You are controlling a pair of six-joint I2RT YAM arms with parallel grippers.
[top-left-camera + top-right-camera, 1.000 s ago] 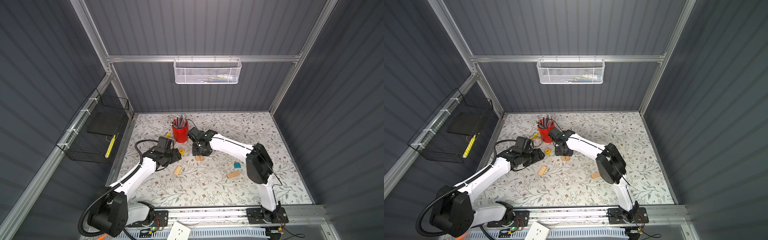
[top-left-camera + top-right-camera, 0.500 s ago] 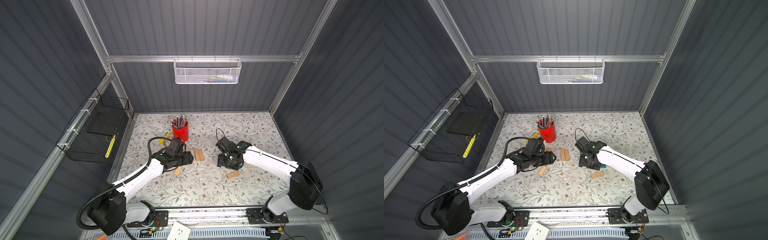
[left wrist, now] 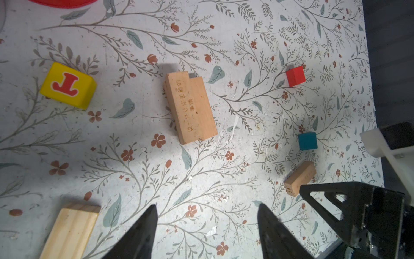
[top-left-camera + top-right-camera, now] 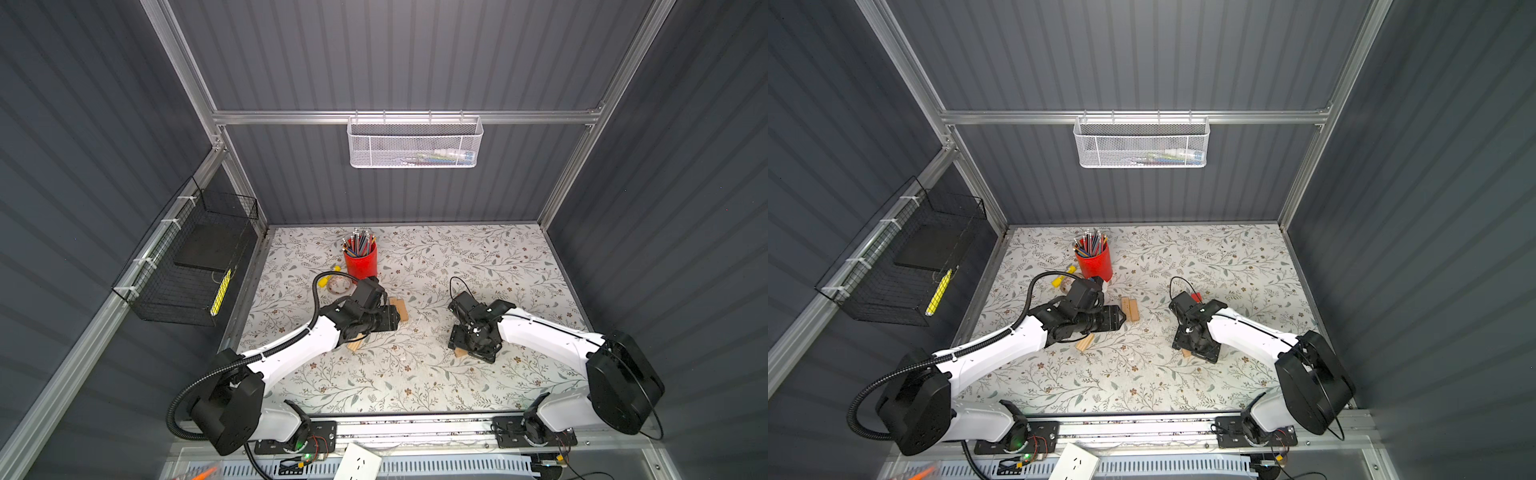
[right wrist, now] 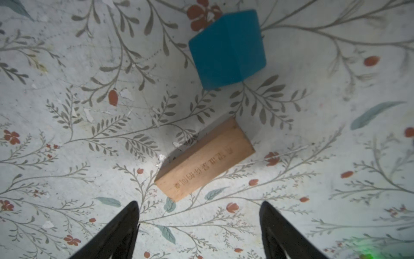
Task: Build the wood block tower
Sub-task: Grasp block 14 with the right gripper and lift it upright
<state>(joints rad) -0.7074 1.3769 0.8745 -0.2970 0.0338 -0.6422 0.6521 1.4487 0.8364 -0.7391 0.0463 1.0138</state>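
Observation:
Two pale wood planks [image 3: 191, 107] lie touching side by side at mid-table, shown in both top views [image 4: 400, 309] [image 4: 1130, 309]. My left gripper [image 3: 207, 213] [image 4: 391, 321] hovers open and empty just left of them. A yellow block with a red letter [image 3: 68, 86], a red cube [image 3: 295, 76] and a teal cube [image 3: 307, 140] lie loose. A lighter plank [image 3: 69, 231] [image 4: 353, 343] rests under my left arm. My right gripper [image 5: 199, 204] [image 4: 471, 351] is open above another plank [image 5: 205, 159] [image 4: 1186, 353], beside the teal cube [image 5: 227, 49].
A red pencil cup [image 4: 360, 259] stands at the back, with a yellow tube-shaped item [image 4: 328, 280] and a tape roll [image 4: 338, 286] beside it. A white mesh basket [image 4: 415, 143] hangs on the rear wall, a black wire basket [image 4: 187, 266] on the left wall.
My right arm swung from beside the red cup, leaving the planks paired there, to the front right over the lone plank, its jaws widening. My left gripper moved right toward the pair.

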